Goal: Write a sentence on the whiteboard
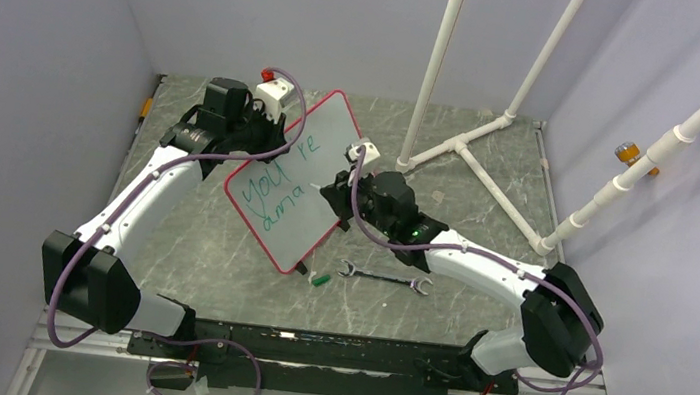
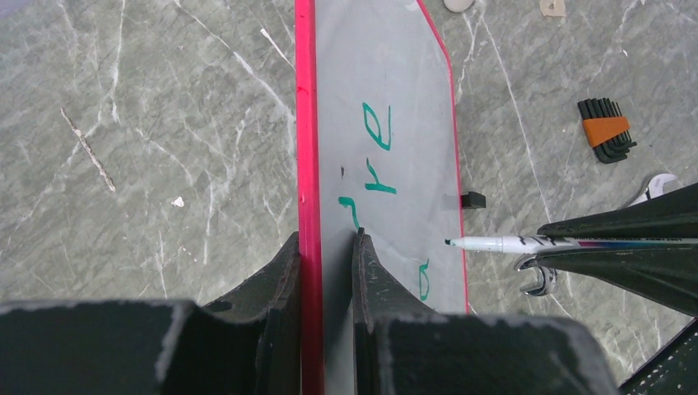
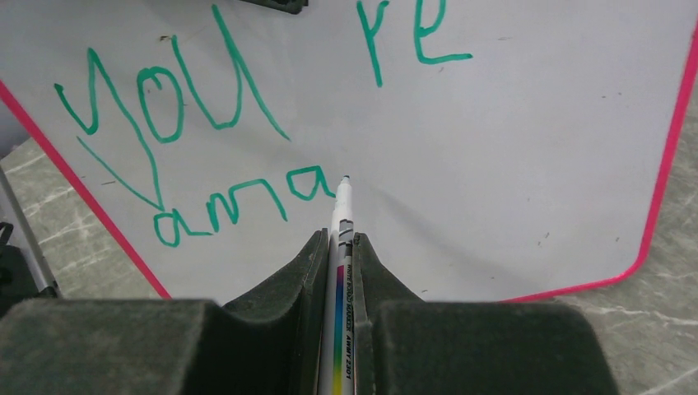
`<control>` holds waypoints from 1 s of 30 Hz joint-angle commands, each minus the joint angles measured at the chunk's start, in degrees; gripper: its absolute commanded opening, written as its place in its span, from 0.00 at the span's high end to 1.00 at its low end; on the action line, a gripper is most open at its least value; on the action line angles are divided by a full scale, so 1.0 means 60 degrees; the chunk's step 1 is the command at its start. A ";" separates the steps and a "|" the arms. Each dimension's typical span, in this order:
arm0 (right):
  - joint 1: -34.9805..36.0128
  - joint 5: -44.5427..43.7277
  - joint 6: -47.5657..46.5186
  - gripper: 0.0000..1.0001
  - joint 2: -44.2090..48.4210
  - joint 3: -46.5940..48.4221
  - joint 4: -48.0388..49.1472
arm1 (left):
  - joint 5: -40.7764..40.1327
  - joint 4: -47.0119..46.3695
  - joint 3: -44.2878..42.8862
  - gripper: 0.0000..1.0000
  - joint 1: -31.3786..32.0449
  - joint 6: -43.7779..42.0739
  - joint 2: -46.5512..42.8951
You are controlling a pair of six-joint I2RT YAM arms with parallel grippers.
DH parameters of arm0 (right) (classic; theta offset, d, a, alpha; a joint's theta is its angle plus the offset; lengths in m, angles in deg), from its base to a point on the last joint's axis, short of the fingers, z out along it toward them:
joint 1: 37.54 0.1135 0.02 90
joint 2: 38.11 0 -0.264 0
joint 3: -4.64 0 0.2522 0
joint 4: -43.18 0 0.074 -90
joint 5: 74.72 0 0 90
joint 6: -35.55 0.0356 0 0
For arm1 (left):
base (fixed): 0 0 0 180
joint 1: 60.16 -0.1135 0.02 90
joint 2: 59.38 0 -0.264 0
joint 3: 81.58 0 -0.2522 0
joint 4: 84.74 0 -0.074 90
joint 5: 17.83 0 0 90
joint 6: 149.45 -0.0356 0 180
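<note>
Right fingers (image 3: 296,284) clamped on marker (image 3: 342,214), tip at whiteboard (image 3: 510,164) | left fingers (image 2: 272,288) pinch its red edge, arm outstretched

1 whiteboard (image 1: 295,241), 1 marker (image 3: 342,206), 1 grn cap (image 1: 320,279), 1 wrench (image 1: 384,278), 1 hex-key set (image 2: 607,132)

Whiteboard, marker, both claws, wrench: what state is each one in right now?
whiteboard: tilted, clamped at its red edge, reads only "you're ama"
left gripper: shut on whiteboard
right gripper: shut on marker
marker: uncapped, tip at the board after "ama"
wrench: lying flat, untouched
</note>
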 commanded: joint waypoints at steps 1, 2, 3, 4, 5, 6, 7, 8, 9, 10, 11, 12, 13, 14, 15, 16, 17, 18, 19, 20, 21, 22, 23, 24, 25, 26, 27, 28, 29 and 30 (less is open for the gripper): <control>-0.0010 0.0538 0.0216 1.00 -0.0110 0.0403 0.0761 | -0.1645 0.1153 0.0056 1.00 -0.0090 -0.1868 0.0291; -0.0010 0.0570 0.0233 1.00 -0.0136 0.0425 0.0782 | -0.1653 0.1152 0.0049 1.00 -0.0090 -0.1866 0.0314; -0.0020 0.0589 0.0255 1.00 -0.0176 0.0432 0.0806 | -0.1653 0.1160 0.0048 1.00 -0.0090 -0.1879 0.0310; -0.0019 0.0600 0.0270 1.00 -0.0208 0.0455 0.0829 | -0.1661 0.1161 0.0054 1.00 -0.0095 -0.1875 0.0309; -0.0017 0.0605 0.0276 1.00 -0.0251 0.0463 0.0841 | -0.1656 0.1155 0.0047 1.00 -0.0090 -0.1882 0.0309; -0.0006 0.0617 0.0279 1.00 -0.0286 0.0484 0.0861 | -0.1656 0.1145 0.0066 1.00 -0.0092 -0.1876 0.0296; -0.0008 0.0641 0.0279 1.00 -0.0327 0.0492 0.0871 | -0.1648 0.1137 0.0080 1.00 -0.0090 -0.1880 0.0284; -0.0016 0.0649 0.0279 1.00 -0.0350 0.0504 0.0889 | -0.1646 0.1139 0.0074 1.00 -0.0090 -0.1881 0.0280; -0.0013 0.0650 0.0277 1.00 -0.0393 0.0519 0.0902 | -0.1645 0.1145 0.0083 1.00 -0.0090 -0.1881 0.0280; -0.0014 0.0643 0.0279 1.00 -0.0422 0.0535 0.0911 | -0.1664 0.1140 0.0078 1.00 -0.0090 -0.1877 0.0280; -0.0009 0.0634 0.0279 1.00 -0.0457 0.0548 0.0925 | -0.1660 0.1149 0.0091 1.00 -0.0090 -0.1875 0.0285; -0.0030 0.0621 0.0272 1.00 -0.0493 0.0559 0.0947 | -0.1662 0.1143 0.0098 1.00 -0.0090 -0.1875 0.0268; -0.0031 0.0621 0.0278 1.00 -0.0526 0.0573 0.0958 | -0.1669 0.1127 0.0097 1.00 -0.0093 -0.1884 0.0265; -0.0028 0.0621 0.0277 1.00 -0.0573 0.0580 0.0986 | -0.1661 0.1125 0.0098 1.00 -0.0090 -0.1887 0.0265; -0.0035 0.0614 0.0279 1.00 -0.0615 0.0601 0.0978 | -0.1651 0.1136 0.0099 1.00 -0.0092 -0.1880 0.0269; -0.0048 0.0589 0.0270 1.00 -0.0655 0.0609 0.0990 | -0.1646 0.1134 0.0099 1.00 -0.0090 -0.1880 0.0264; -0.0054 0.0571 0.0261 1.00 -0.0677 0.0611 0.1006 | -0.1645 0.1133 0.0099 1.00 -0.0090 -0.1877 0.0278; -0.0065 0.0545 0.0260 1.00 -0.0714 0.0611 0.1006 | -0.1647 0.1150 0.0099 1.00 -0.0090 -0.1877 0.0280; -0.0078 0.0522 0.0277 1.00 -0.0744 0.0588 0.1017 | -0.1645 0.1133 0.0099 1.00 -0.0091 -0.1875 0.0280; -0.0121 0.0498 0.0279 1.00 -0.0756 0.0575 0.1035 | -0.1645 0.1132 0.0108 1.00 -0.0090 -0.1878 0.0272; -0.0147 0.0479 0.0292 1.00 -0.0755 0.0568 0.1037 | -0.1645 0.1126 0.0112 1.00 -0.0090 -0.1875 0.0273; -0.0192 0.0453 0.0299 1.00 -0.0768 0.0556 0.1036 | -0.1647 0.1145 0.0104 1.00 -0.0090 -0.1877 0.0270; -0.0222 0.0439 0.0300 1.00 -0.0777 0.0553 0.1024 | -0.1645 0.1148 0.0097 1.00 -0.0093 -0.1882 0.0282; -0.0260 0.0420 0.0294 1.00 -0.0778 0.0552 0.1021 | -0.1649 0.1144 0.0098 1.00 -0.0090 -0.1883 0.0289; -0.0320 0.0393 0.0292 1.00 -0.0774 0.0552 0.1014 | -0.1646 0.1149 0.0099 1.00 -0.0090 -0.1877 0.0283; -0.0355 0.0387 0.0293 1.00 -0.0757 0.0552 0.1007 | -0.1647 0.1150 0.0099 1.00 -0.0090 -0.1888 0.0284; -0.0389 0.0379 0.0294 1.00 -0.0755 0.0559 0.1010 | -0.1647 0.1143 0.0099 1.00 -0.0090 -0.1876 0.0281; -0.0440 0.0365 0.0294 1.00 -0.0766 0.0573 0.0996 | -0.1638 0.1147 0.0097 1.00 -0.0090 -0.1877 0.0280; -0.0474 0.0337 0.0284 1.00 -0.0757 0.0599 0.0979 | -0.1642 0.1141 0.0098 1.00 -0.0090 -0.1875 0.0280; -0.0519 0.0329 0.0280 1.00 -0.0774 0.0620 0.0961 | -0.1645 0.1153 0.0088 1.00 -0.0090 -0.1875 0.0280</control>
